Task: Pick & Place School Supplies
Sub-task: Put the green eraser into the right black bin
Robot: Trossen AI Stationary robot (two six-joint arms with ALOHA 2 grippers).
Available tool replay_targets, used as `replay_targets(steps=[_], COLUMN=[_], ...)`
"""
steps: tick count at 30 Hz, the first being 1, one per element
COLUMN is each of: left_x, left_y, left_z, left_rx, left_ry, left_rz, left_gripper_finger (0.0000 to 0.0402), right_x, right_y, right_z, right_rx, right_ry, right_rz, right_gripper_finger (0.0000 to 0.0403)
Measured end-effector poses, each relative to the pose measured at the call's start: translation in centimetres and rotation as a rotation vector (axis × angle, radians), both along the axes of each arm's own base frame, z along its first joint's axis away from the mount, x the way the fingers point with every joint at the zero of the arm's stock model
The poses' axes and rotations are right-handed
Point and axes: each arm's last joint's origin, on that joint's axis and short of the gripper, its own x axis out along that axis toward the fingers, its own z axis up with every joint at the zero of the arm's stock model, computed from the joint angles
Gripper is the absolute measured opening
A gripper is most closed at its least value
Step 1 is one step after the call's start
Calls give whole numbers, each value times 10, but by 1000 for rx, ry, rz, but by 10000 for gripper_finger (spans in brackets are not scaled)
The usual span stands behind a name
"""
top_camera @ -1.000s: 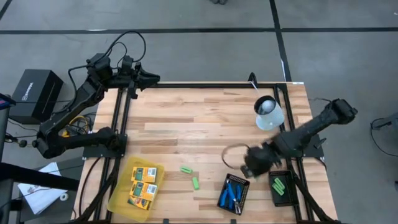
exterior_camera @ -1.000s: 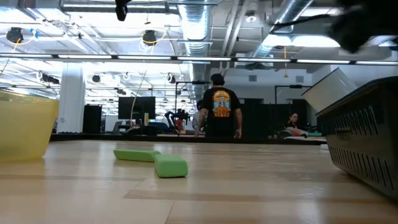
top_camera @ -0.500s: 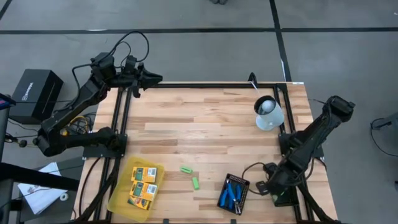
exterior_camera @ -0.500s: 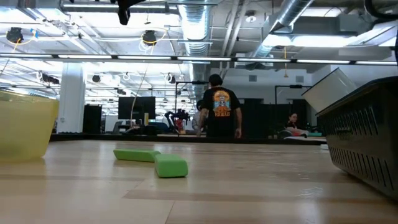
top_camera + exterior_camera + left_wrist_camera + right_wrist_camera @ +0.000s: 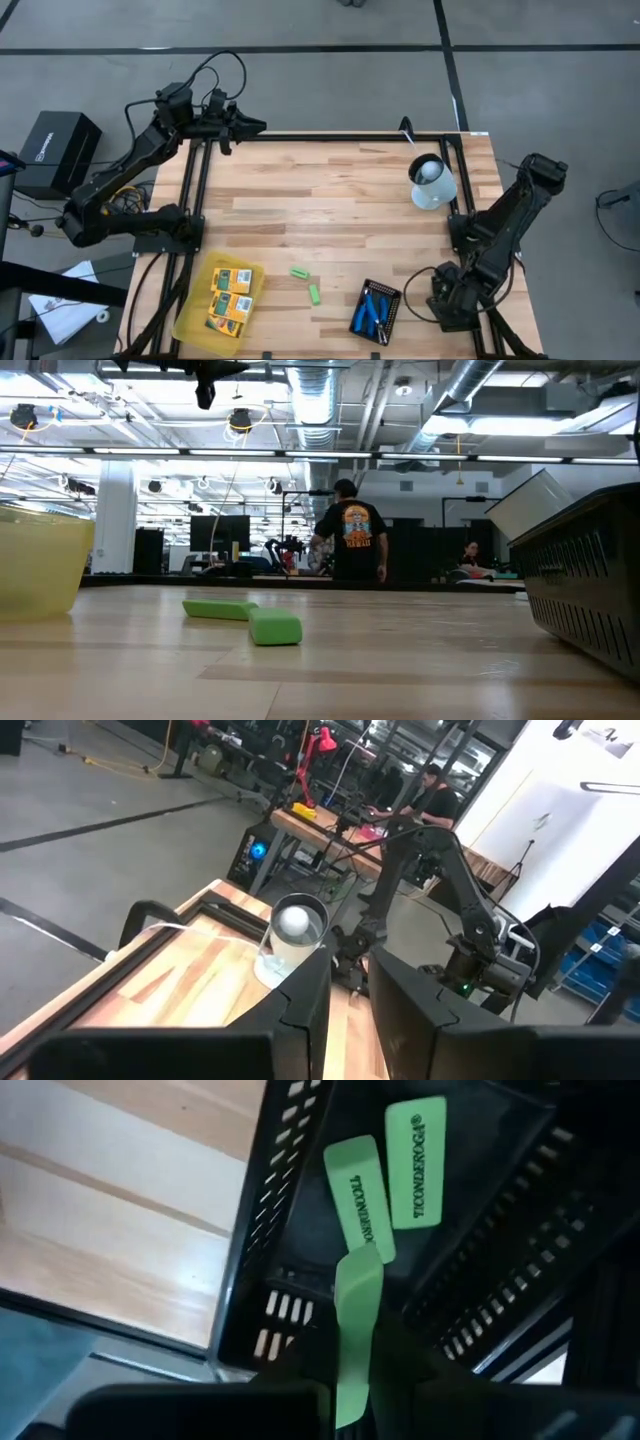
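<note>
The butcher-block table point(image 5: 330, 200) sat inside a black frame on a grey floor, and beyond its far edge the low view showed a lit workshop with a person in a dark printed shirt point(image 5: 354, 542) standing there.

My right gripper point(image 5: 356, 1342) hung over the black ribbed tray point(image 5: 300, 1295) at the table's near right corner, my fingers clenched on a green eraser block point(image 5: 357, 1330) held upright just above the tray. Two more green blocks point(image 5: 385, 1180) lay flat side by side on the tray floor, touching along one edge.

Beside it, the second black tray point(image 5: 376, 310) held the blue-handled tools point(image 5: 373, 306). Two loose green blocks point(image 5: 307, 283) lay near each other on the bare wood between that tray and the translucent yellow tray point(image 5: 195, 318), which held the yellow-orange packs point(image 5: 229, 297).

My left gripper point(image 5: 252, 126) waited above the far left corner of the frame, its fingers point(image 5: 305, 1005) nearly together around nothing, well apart from the supplies. A clear cup point(image 5: 432, 181) with a white ball stood near the far right edge.
</note>
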Motion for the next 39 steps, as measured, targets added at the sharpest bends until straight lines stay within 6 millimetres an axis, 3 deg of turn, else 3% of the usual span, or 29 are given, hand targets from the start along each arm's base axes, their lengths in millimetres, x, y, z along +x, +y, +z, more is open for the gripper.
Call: replay_targets(steps=[5, 13, 18, 25, 31, 39], left_x=[4, 5, 5, 7, 19, 36], left_y=[4, 6, 6, 1, -25, -54], left_z=[-4, -5, -6, -10, -31, -88], left_rx=[-11, -22, -23, -33, 5, 41], left_ry=[13, 19, 19, 52, 239, 391], left_rz=[0, 0, 0, -83, -218, -337], left_gripper_finger=[68, 68, 68, 67, 44, 3], right_x=[-4, -4, -3, 21, 62, 106], right_y=[2, 1, 0, -14, -43, -88], right_z=[-1, -2, -1, 16, 43, 71], right_rx=[-22, -38, -30, -44, -182, -378], right_ry=[-24, -16, -22, -269, -608, -755], right_rz=[20, 20, 13, -127, -321, -426], right_gripper_finger=[34, 194, 248, 251, 235, 196])
